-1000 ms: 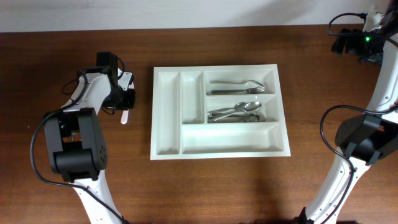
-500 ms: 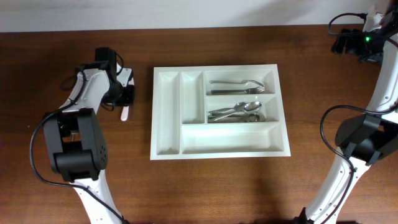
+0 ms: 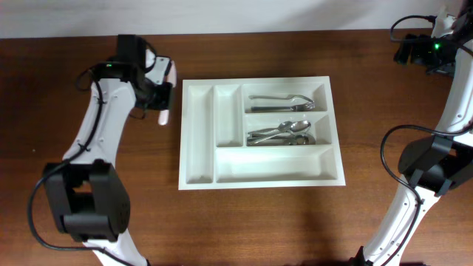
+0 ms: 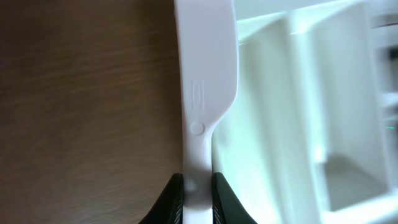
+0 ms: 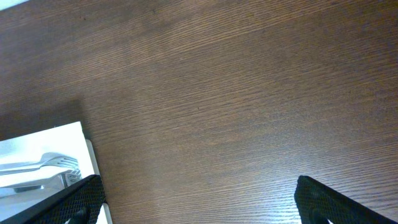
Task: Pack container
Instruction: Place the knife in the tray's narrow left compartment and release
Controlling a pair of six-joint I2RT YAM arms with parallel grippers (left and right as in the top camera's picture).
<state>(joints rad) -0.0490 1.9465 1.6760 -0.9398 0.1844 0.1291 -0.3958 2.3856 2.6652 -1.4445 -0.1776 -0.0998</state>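
The left gripper (image 3: 157,96) had closed its jaws on the thin handle of a white plastic utensil (image 4: 205,93) and held it firmly. Over the last second it had carried the piece off the bare wood at the left, where it had been low by the table, and swung it farther back and to the right. It now hung just beside the far-left corner of the container (image 3: 198,140), the white tray lying mid-table. In the left wrist view the utensil ran along the tray's left rim rather than over a compartment. I judged the carry nearly done, with only a short shift right left before release into a long narrow slot. Farther right, forks (image 3: 284,100) and spoons (image 3: 281,133) already filled two compartments. The right gripper (image 5: 199,208), parked far right, stood wide open and empty.
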